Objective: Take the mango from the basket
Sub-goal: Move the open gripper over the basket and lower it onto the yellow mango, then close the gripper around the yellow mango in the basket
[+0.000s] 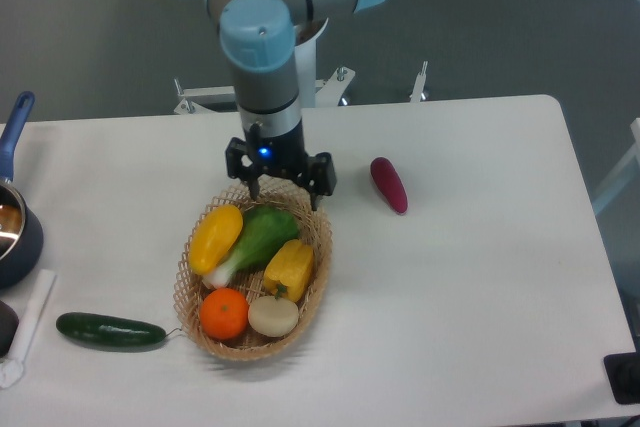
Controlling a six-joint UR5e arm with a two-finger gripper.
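Far rim of the basket (318, 247) partly hidden behind the hand (281, 190). Blue-handled pot (14, 227) cut by the left edge, with only part of its bowl visible. Dark round item (6, 327) and white strip (24, 332) at lower left also clipped, too little visible to identify. Black object (624, 378) cropped at the lower right corner. Worktop (470, 287) running past the bottom edge.
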